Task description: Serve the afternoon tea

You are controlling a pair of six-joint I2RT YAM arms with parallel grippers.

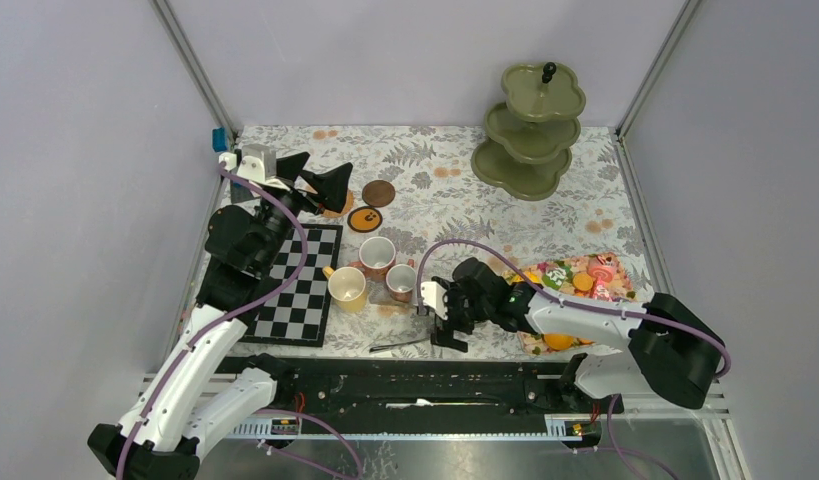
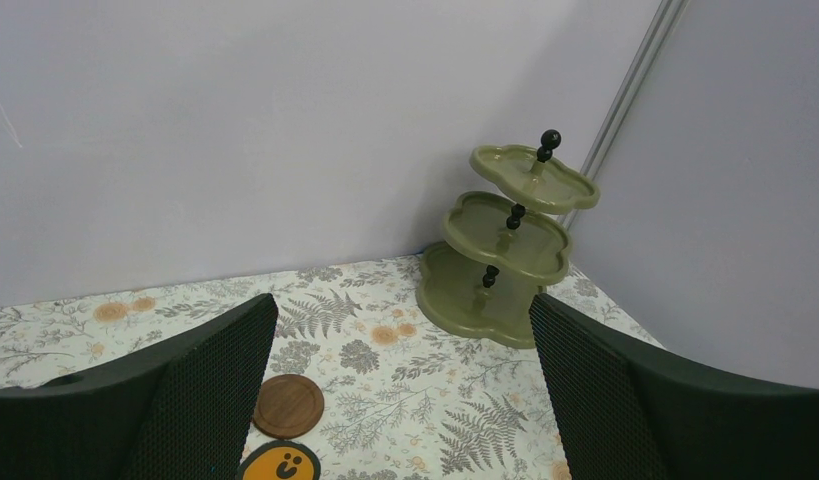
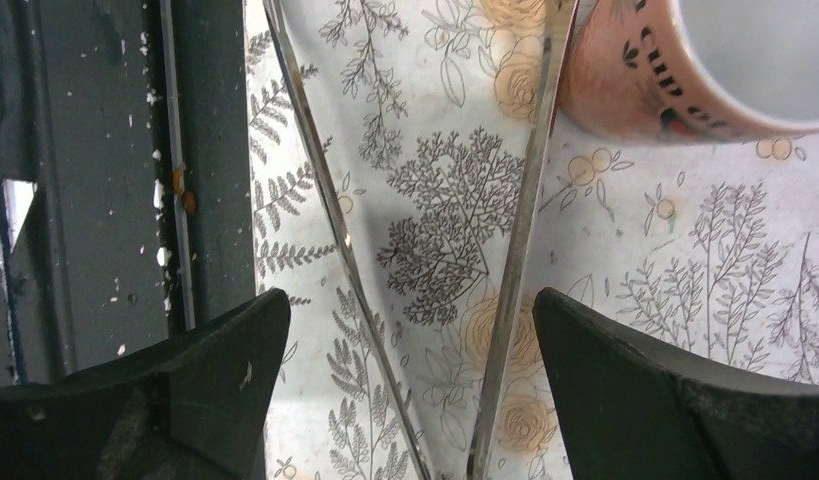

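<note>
The olive-green three-tier stand (image 1: 530, 130) (image 2: 505, 250) stands bare at the back right. A yellow mug (image 1: 347, 288) and two pinkish mugs (image 1: 376, 257) (image 1: 401, 282) cluster mid-table. A brown coaster (image 1: 378, 192) (image 2: 288, 405) and an orange smiley coaster (image 1: 365, 219) (image 2: 280, 465) lie behind them. Toy treats sit on a tray (image 1: 575, 290) at the right. My left gripper (image 1: 320, 180) (image 2: 402, 305) hovers open just left of the coasters, empty. My right gripper (image 1: 437, 318) (image 3: 410, 300) is open low over metal tongs (image 3: 530, 200) (image 1: 400, 345), whose two arms run between its fingers. A pinkish mug (image 3: 705, 70) is just beyond.
A black-and-white chessboard (image 1: 300, 285) lies under the left arm, left of the mugs. The floral cloth (image 1: 435, 180) covers the table. The black base rail (image 1: 405, 385) (image 3: 85, 200) runs along the near edge, close beside the right gripper. Walls close in on three sides.
</note>
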